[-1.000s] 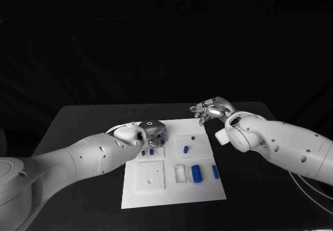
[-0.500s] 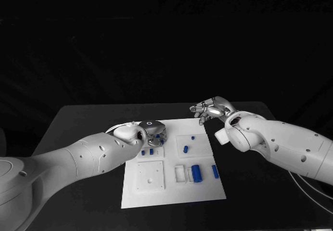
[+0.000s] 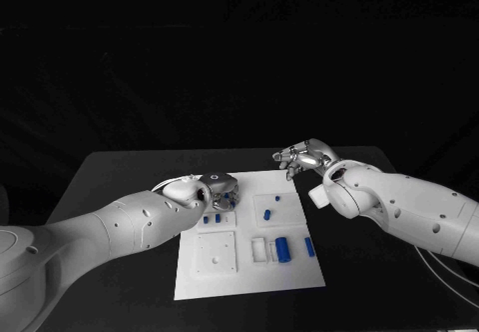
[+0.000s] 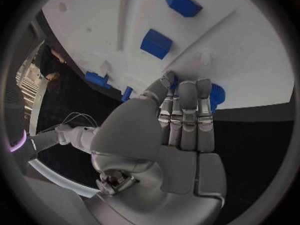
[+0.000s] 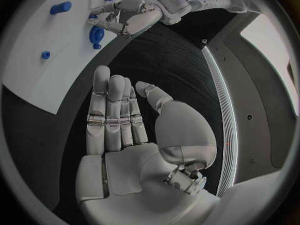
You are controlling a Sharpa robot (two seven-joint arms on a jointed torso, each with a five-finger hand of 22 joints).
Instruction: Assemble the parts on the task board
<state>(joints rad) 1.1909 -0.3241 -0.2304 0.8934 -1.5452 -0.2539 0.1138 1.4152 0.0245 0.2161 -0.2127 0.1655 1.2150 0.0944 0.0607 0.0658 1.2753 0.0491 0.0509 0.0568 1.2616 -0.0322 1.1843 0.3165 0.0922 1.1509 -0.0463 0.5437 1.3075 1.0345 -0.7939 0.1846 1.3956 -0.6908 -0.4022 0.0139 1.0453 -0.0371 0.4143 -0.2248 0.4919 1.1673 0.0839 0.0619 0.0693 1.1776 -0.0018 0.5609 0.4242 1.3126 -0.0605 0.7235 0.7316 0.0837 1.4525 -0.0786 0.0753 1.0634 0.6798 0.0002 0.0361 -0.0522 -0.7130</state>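
Little has shifted since the earlier frames: the left hand has closed slightly, while both arms and all parts hold nearly the same positions.

Nearest the robot, the white task board (image 3: 250, 270) carries a square white plate (image 3: 217, 252) with small holes, and beside it a blue cylinder (image 3: 282, 249) lying next to a white slot block (image 3: 259, 249), with a thinner blue piece (image 3: 309, 247) just beyond toward the board's right edge.

Further out, two small blue pegs (image 3: 212, 218) stand just beside the left hand (image 3: 214, 190), on its near side. That hand rests over the board's far left corner, fingers (image 4: 187, 110) bent down toward the thumb, their tips touching a round blue part (image 4: 215, 96) at the board's edge; whether it grips the part cannot be told. Two blue blocks (image 4: 156, 43) lie on the board ahead of the fingertips.

A blue piece (image 3: 268, 214) and a small blue stud (image 3: 277, 200) lie on the board between the two hands.

Farthest, the right hand (image 3: 302, 155) hovers off the board's far right corner, above the black table (image 3: 120, 173), fingers extended side by side, thumb apart, holding nothing.
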